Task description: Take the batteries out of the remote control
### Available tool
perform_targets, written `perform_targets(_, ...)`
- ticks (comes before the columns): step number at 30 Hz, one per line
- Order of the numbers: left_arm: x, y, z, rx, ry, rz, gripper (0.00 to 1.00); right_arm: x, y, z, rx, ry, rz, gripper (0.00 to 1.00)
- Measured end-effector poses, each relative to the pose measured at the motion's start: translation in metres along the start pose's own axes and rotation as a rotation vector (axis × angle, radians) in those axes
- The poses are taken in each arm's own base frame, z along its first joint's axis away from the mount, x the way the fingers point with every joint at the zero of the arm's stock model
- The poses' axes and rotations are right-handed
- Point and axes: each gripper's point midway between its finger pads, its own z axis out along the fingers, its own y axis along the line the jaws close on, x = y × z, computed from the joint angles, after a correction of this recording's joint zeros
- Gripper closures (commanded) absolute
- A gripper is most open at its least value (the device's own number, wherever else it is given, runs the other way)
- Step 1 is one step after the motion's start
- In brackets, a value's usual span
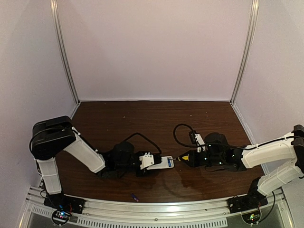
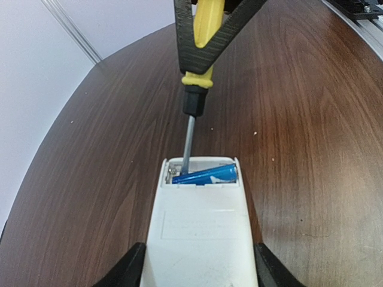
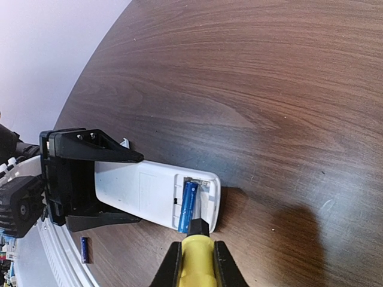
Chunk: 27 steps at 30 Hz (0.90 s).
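Note:
The white remote control [image 1: 164, 163] [image 2: 200, 233] [image 3: 140, 190] is held tilted above the dark table, and my left gripper [image 1: 151, 161] [image 2: 200, 268] is shut on its sides. In the open compartment at its far end, one blue battery [image 2: 206, 175] [image 3: 188, 206] sits tilted. My right gripper [image 1: 191, 158] [image 3: 195, 263] is shut on a yellow-handled screwdriver [image 2: 202, 36] [image 3: 196, 269]. The screwdriver's metal shaft [image 2: 188, 140] reaches into the compartment beside that battery. A second blue battery [image 1: 135, 196] [image 3: 84, 249] lies loose on the table near the front edge.
A metal rail [image 1: 152, 216] runs along the table's near edge, close to the loose battery. A black cable [image 1: 183, 130] loops above the table from the right arm. A small white piece [image 3: 125, 142] peeks out beyond the left gripper's finger. White walls close in the back and sides.

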Motion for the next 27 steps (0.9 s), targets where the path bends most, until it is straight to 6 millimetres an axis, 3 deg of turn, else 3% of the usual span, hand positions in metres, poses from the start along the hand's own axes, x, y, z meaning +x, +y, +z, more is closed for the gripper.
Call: perform_targets(27,0.0061,0.0075,0.0018,-0.048,0.021,0.032,1.00,0.0044,0.0033,0.0032,0.029,-0.019,-0.042,1.00)
